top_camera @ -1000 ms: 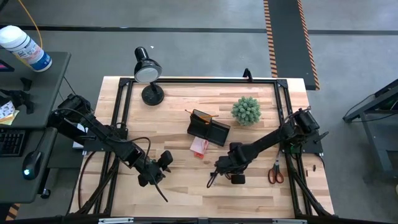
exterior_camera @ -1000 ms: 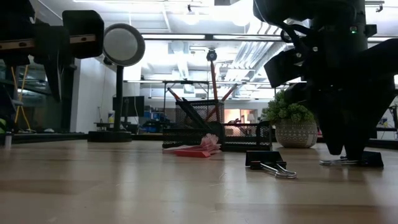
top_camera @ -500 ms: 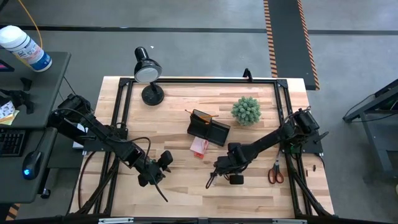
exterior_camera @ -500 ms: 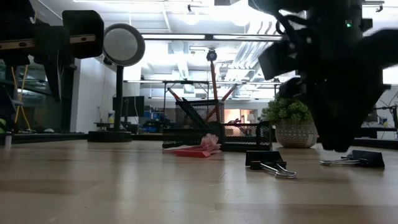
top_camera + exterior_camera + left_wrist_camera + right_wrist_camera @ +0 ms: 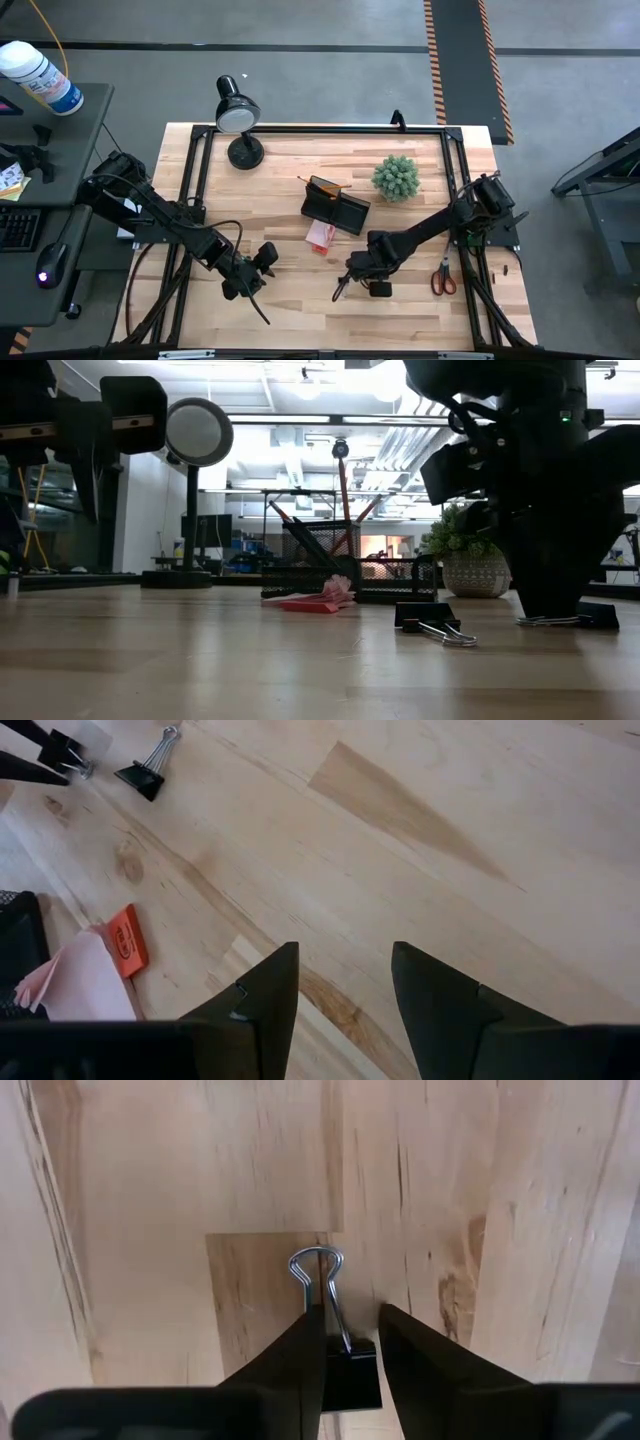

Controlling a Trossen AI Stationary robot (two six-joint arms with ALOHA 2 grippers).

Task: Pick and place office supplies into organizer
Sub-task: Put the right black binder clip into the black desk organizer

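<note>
We see a pale wooden table (image 5: 290,300) from above, with two dark arms reaching in. Taking the table's middle as the clock's centre, the black mesh organizer (image 5: 336,205) sits just toward twelve o'clock, pencils and pens already standing in its taller back section. A pink sticky-note pad (image 5: 320,236) lies just beside it on the six o'clock side. Red-handled scissors (image 5: 442,278) lie well apart toward four o'clock.

The right gripper (image 5: 349,1342) is low over the table toward five o'clock, its fingers (image 5: 300,1350) straddling a small black binder clip (image 5: 350,1370) and close against the clip's body. Whether they are pressing it yet we cannot tell. A second binder clip (image 5: 432,622) lies nearby on the wood.

We judge the clip to be light, stiff and springy: a hard folded-metal body with thin looped wire handles that would slip or pivot. The flat black body looks the better hold.

The left gripper (image 5: 340,985) hovers toward seven o'clock, fingers apart and empty.
</note>
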